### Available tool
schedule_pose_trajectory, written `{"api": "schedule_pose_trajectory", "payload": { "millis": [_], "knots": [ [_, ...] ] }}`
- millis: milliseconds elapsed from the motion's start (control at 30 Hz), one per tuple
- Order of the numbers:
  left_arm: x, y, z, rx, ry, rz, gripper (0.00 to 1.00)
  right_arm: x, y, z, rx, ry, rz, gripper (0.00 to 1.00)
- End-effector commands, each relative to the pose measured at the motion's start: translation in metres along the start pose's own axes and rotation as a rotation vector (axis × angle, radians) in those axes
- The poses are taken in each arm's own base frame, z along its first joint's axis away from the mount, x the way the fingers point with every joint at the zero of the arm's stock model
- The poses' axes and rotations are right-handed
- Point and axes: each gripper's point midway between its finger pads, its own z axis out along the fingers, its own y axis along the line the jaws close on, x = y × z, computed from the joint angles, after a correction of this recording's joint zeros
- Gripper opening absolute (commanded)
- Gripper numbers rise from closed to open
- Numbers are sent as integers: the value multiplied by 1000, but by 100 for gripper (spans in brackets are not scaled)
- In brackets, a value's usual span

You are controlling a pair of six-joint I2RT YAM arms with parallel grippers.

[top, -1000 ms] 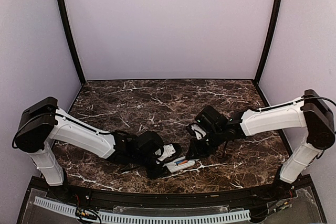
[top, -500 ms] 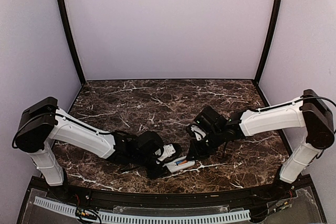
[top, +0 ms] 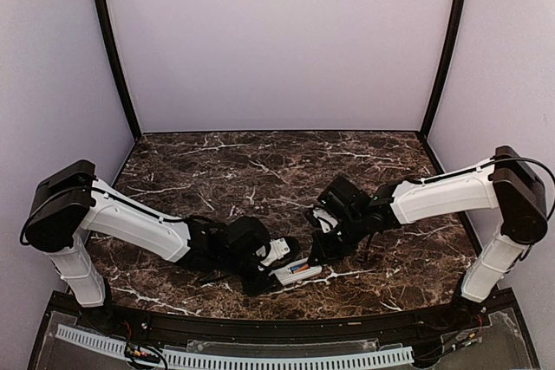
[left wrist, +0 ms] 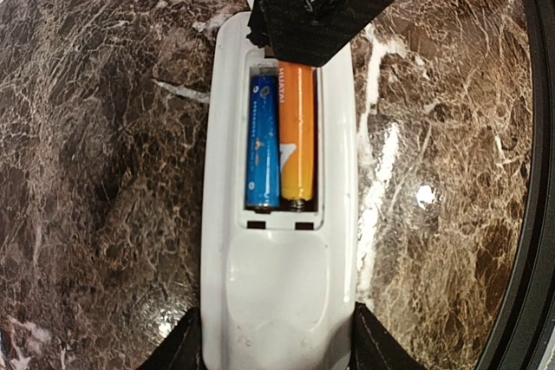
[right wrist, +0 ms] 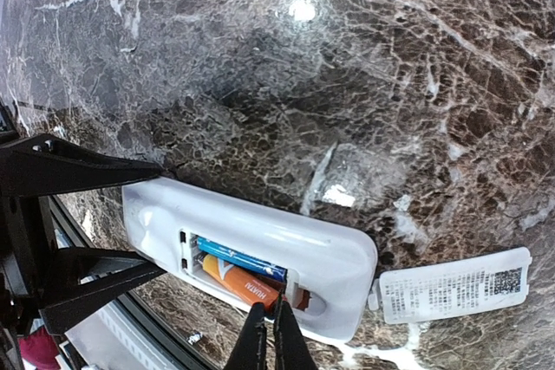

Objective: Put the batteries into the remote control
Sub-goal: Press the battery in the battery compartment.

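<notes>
From the top, we saw the remote control (top: pixel 295 272) on the near table (top: pixel 260 171). At the left wrist, left jaws gripped it, both batteries (left wrist: pixel 295 127) in its slot (left wrist: pixel 279 214). At the right wrist, right jaws had just pinched shut by the orange battery (right wrist: pixel 241 282). The cover (right wrist: pixel 455 285) lay beside it, but loading did not look done yet.

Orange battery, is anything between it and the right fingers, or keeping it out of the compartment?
Nothing visible. The closed right fingers sit at one end of the orange battery, which lies in the remote control, in its open compartment beside the blue battery.
</notes>
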Motion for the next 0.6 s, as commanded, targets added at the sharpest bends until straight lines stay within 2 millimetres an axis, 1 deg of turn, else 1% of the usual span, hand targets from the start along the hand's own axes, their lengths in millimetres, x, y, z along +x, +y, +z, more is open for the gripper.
{"api": "schedule_pose_trajectory", "payload": {
  "millis": [0,167,400,500,567],
  "knots": [
    [54,-7,11,38,168,-18,32,0,4,4,2,1,-19,2],
    [54,-7,11,36,168,-18,32,7,7,12,-10,24,-18,0],
    [54,-6,11,35,167,-16,32,16,10,21,7,53,-23,0],
    [54,-7,12,36,166,-16,32,20,7,24,68,69,-35,0],
    [54,-7,12,36,166,-16,31,21,0,23,144,76,-54,1]
  ]
}}
